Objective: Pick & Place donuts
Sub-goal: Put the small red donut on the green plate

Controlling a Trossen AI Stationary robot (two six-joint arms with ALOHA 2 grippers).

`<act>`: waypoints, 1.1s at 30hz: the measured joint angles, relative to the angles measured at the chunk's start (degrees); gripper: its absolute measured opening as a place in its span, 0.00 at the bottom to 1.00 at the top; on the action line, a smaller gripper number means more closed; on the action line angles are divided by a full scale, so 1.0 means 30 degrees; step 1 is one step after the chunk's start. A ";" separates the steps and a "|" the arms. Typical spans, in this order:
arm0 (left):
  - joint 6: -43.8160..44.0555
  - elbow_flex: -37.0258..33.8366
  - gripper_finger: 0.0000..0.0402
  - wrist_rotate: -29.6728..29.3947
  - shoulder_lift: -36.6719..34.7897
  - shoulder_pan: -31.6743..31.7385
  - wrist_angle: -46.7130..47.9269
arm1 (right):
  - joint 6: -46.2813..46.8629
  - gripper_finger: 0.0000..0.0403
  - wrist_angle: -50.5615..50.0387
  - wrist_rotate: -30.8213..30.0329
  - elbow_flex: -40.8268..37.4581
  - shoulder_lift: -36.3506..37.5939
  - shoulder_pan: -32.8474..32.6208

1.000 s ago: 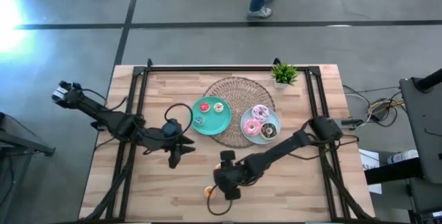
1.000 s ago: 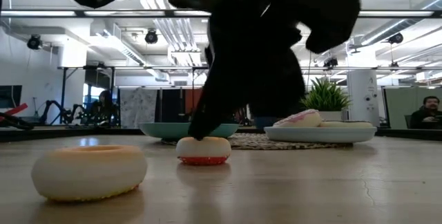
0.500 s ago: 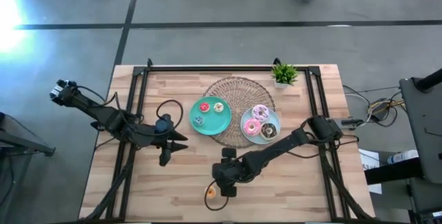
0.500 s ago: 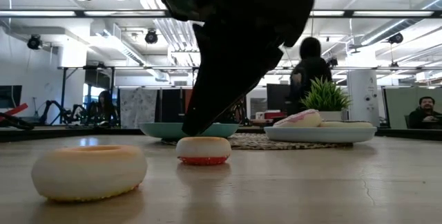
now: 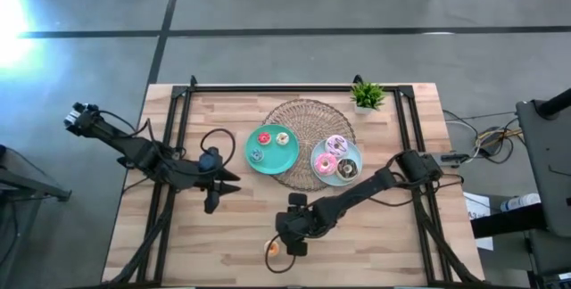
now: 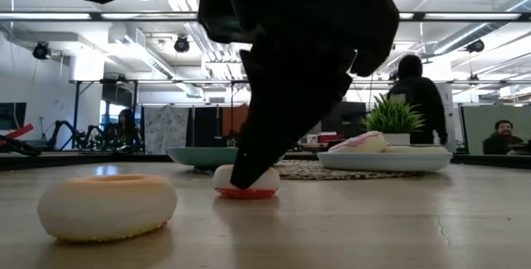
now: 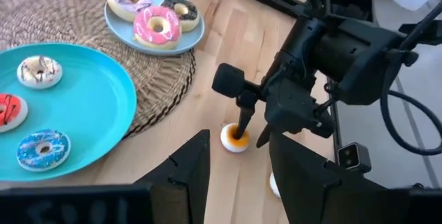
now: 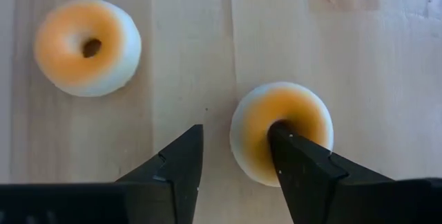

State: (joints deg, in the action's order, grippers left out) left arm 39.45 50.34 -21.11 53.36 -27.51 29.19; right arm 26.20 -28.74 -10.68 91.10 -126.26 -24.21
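Two small orange-topped donuts lie flat on the wood near the table's near edge. My right gripper point(image 8: 235, 137) stands open over one of them point(image 8: 282, 131), coming down at it from above point(image 5: 290, 235). The other orange donut point(image 8: 88, 46) lies free beside it point(image 5: 272, 247) and looms close in the low view point(image 6: 108, 207). The teal plate point(image 5: 290, 155) carries red, white and blue donuts. On the light-blue plate point(image 5: 354, 157) are the lilac, pink and chocolate ones. My left gripper point(image 5: 214, 198) hangs open left of the teal plate, touching nothing. My right gripper has one fingertip point(image 8: 284, 141) set in the hole of the orange donut point(image 8: 304, 113); the other finger point(image 8: 181, 156) stands outside its rim, a gap away. The fingers point down from above. The donut lies flat on the table point(image 6: 259, 182).
A round woven mat point(image 5: 308, 115) lies under both plates' inner edges. A small potted plant point(image 5: 367, 95) stands at the far edge. Black frame rails point(image 5: 178, 115) run along both sides. Bare wood stretches along the near edge. People show in the room behind the table.
My left gripper has drawn back a little toward the table's left edge, away from the teal plate. My right gripper has come down over the orange donut, its finger now in front of the donut in the low view. A person has walked past behind the table.
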 joint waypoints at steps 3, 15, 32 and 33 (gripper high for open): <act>0.0534 -0.0227 0.31 -0.0181 -0.0022 0.0000 -0.0031 | 0.0125 0.40 0.0074 0.0064 0.0003 -0.0027 0.0002; 0.0916 -0.0377 0.31 -0.0348 -0.0015 -0.0077 -0.0015 | 0.3570 0.13 0.0036 0.0091 0.0054 0.0166 0.0388; -0.1888 -0.1592 0.31 -0.3221 -0.0015 -0.1634 -0.1983 | 2.0168 0.03 0.3173 -1.0000 -0.3282 0.7453 0.0275; -0.2391 -0.1763 0.31 -0.3648 -0.0007 -0.1734 -0.2843 | 2.0973 0.03 0.4063 -1.1036 -0.3875 0.7917 0.0281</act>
State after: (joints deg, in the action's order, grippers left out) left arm 32.27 45.05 -32.05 53.34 -32.71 20.66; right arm 89.11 -16.55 -43.79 79.48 -102.51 -23.37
